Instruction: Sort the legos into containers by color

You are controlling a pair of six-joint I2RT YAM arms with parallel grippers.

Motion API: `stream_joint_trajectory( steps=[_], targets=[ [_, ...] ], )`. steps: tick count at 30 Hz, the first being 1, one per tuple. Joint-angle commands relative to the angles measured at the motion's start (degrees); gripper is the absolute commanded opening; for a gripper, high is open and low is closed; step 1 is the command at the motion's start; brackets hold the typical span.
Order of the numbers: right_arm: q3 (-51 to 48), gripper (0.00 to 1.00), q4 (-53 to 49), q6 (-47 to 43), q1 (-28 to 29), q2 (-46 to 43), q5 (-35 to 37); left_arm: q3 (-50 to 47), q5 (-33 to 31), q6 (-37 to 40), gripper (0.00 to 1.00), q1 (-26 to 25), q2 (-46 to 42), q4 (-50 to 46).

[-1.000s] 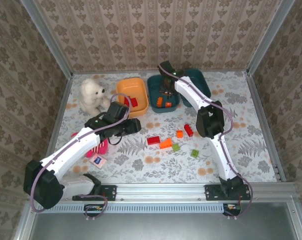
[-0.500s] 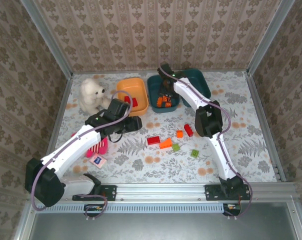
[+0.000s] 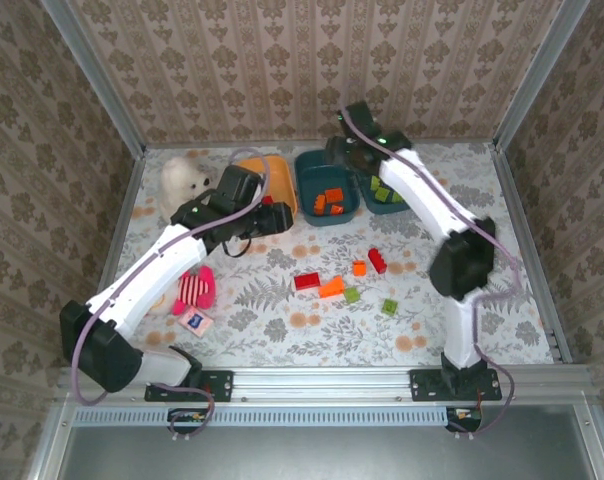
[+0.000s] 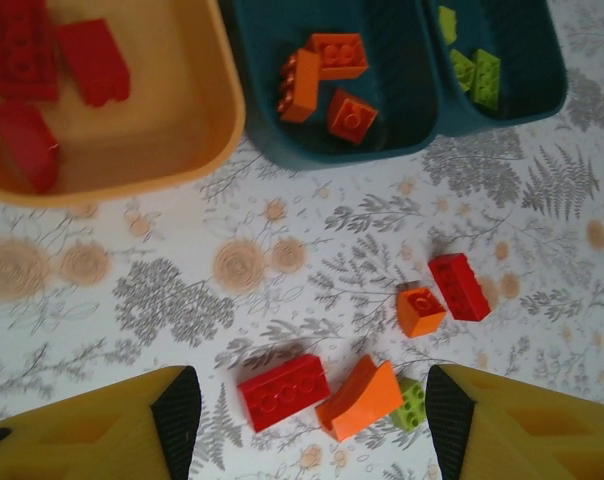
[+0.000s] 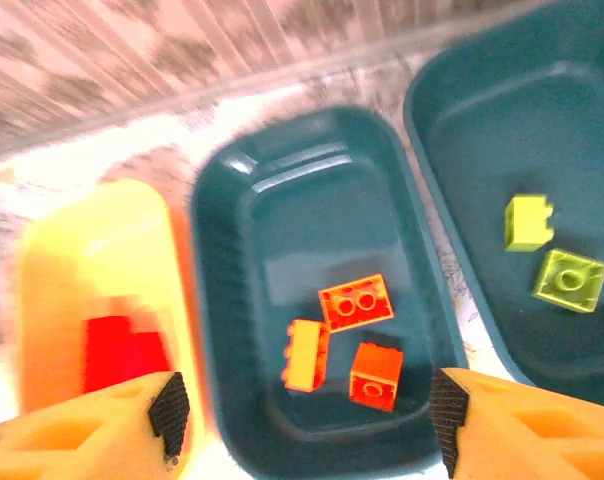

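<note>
Nearest my bases, left of centre on the floral table cover (image 3: pixel 282 335), lie a small flat square card (image 3: pixel 195 320) and a pink striped plush doll (image 3: pixel 194 288). Farther out, mid-table, six loose plastic legos are scattered. A long red brick (image 4: pixel 283 392) lies near an orange wedge (image 4: pixel 360 400), which is just beside a lime green brick (image 4: pixel 412 403). A small orange brick (image 4: pixel 420 310) sits against a second red brick (image 4: pixel 459 286), and another lime green piece (image 3: pixel 390 307) lies apart to the right.

My left gripper (image 4: pixel 312 422) hangs just on the near side of the orange tub, fingers spread wide with nothing between them.

Beyond stand three shallow plastic tubs in a row:
- the orange tub (image 4: pixel 232 115) holds red bricks (image 4: pixel 92 60);
- the middle dark teal tub (image 5: pixel 217 300) holds three orange bricks (image 5: pixel 355 302);
- the right dark teal tub (image 5: pixel 462 120) holds lime green bricks (image 5: pixel 562 280).

My right gripper (image 5: pixel 308 418) hovers above the teal tubs, jaws wide apart and empty. A white teddy bear (image 3: pixel 185 180) sits at the far left.
</note>
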Motion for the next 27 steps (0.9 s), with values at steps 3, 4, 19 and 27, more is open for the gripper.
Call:
stream_joint_trajectory(
  steps=[3,4,19,27],
  targets=[
    [-23.26,0.67,11.41,-3.06,-0.14,-21.31,-2.95,2.64,2.85,1.34,0.64,-2.09,6.09,-1.28],
    [-28.09,0.68,12.19,-3.25,-0.12,-25.15,-4.31,2.66,3.09,1.12,0.64,-2.68,7.35,-1.3],
    [-66.14,0.92,3.1,-1.35,1.39,-59.82,-22.58,8.28,-3.53,-13.45,1.0,-10.44,27.5,-15.66],
    [-65.69,0.93,1.33,-3.17,1.39,-60.5,-22.19,10.19,-1.67,-15.42,0.99,-11.21,33.07,-15.01]
  ],
)
